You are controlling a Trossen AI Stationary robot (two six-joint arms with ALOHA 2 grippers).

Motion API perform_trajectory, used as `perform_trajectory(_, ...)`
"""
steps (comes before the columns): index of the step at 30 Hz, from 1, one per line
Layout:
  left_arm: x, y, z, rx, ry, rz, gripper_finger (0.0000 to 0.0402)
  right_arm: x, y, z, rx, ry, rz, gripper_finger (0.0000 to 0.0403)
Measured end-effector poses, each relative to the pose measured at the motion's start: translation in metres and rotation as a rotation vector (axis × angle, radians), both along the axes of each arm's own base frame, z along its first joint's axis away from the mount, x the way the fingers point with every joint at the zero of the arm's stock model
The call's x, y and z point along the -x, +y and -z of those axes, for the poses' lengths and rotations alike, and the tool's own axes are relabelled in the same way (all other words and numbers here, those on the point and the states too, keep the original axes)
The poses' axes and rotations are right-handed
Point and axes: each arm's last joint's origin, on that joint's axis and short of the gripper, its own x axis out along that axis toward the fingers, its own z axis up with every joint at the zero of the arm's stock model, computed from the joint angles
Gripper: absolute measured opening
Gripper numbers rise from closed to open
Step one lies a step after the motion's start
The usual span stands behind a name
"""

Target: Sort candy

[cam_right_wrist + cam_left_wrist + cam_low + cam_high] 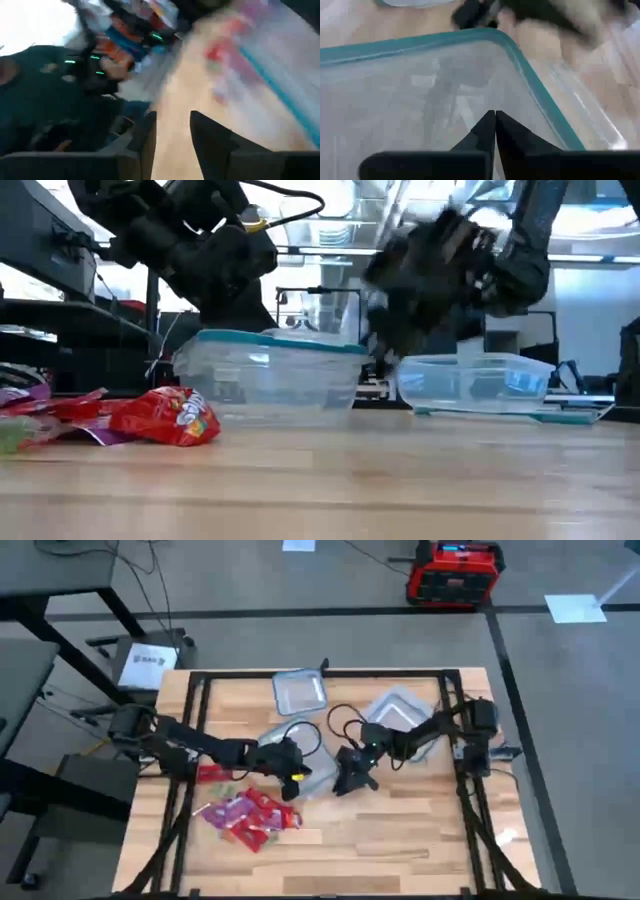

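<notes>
Even overhead light with soft shadows, bright backlit glare behind the low view, heavy motion blur in the right wrist view.

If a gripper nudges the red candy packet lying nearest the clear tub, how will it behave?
The red candy packet looks crinkled and puffy, so it's probably light and floppy. Its shiny wrapper likely slides easily on the wooden table. Lying flat, it seems unlikely to roll.

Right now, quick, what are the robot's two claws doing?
Left gripper: shut, holding nothing, over the clear plastic tub with the bluish rim.
Right gripper: open, with nothing seen between its fingers.
</notes>
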Motion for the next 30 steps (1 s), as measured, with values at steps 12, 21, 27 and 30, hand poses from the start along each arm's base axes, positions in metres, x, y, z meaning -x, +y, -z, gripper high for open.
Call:
perform_trajectory(12,0.012,-0.003,-0.072,-0.076,0.240,-0.105,0.0000,0.000,0.007,-0.053,0.644,-0.044,0.579,0.0108)
perform_trajectory(21,0.057,0.018,-0.062,-0.228,0.493,-0.255,0.0000,-0.048,0.008,-0.011,0.751,0.068,0.613,0.0108)
perform_trajectory(27,0.056,0.007,-0.051,-0.040,0.396,-0.289,0.0000,-0.047,0.003,0.000,0.935,0.125,0.503,0.0108)
perform_trajectory(30,0.051,-0.006,-0.053,0.050,0.333,-0.270,0.0000,-0.040,-0.010,-0.008,1.029,0.125,0.471,0.0108)
